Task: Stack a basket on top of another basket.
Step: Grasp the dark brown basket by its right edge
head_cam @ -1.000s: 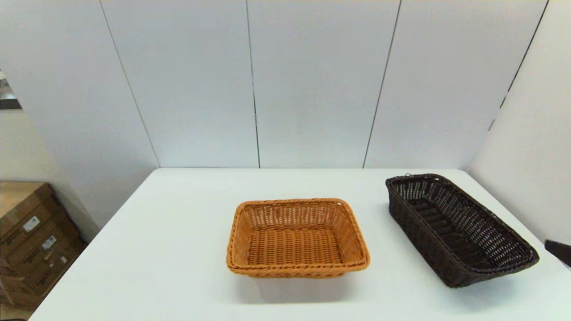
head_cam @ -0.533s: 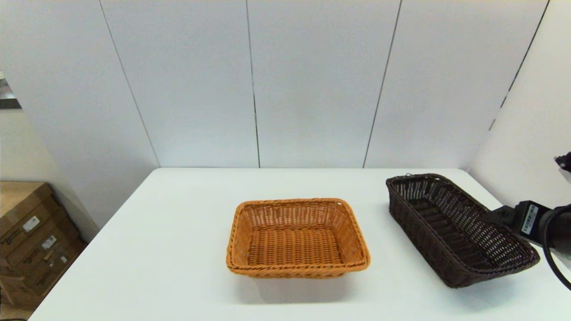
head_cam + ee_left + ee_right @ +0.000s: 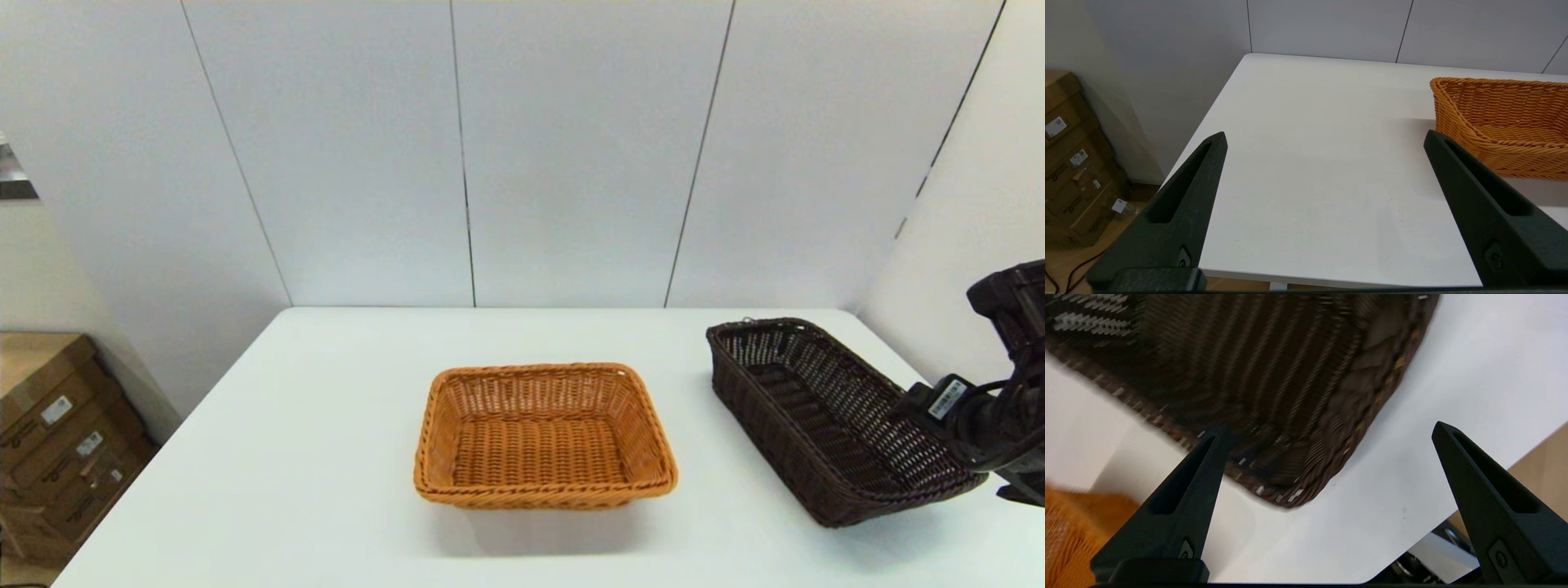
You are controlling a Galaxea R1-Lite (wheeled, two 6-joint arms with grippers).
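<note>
On the white counter [image 3: 326,457] our right gripper [image 3: 1327,430], fingers spread and empty, hangs over the near corner of the dark basket [image 3: 833,416], its length running away from them; the orange basket [image 3: 543,437] lies beyond, toward our idle, open left gripper [image 3: 1325,136].

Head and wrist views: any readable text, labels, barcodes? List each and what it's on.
Nothing can be read.
White sticker on the right arm, beside the dark basket: barcode-like marks, too small to read.
White labels and dark print on the cardboard boxes left of the table: too small and blurred to read.
Orange basket: no text.
Left gripper and right gripper: no markings.
</note>
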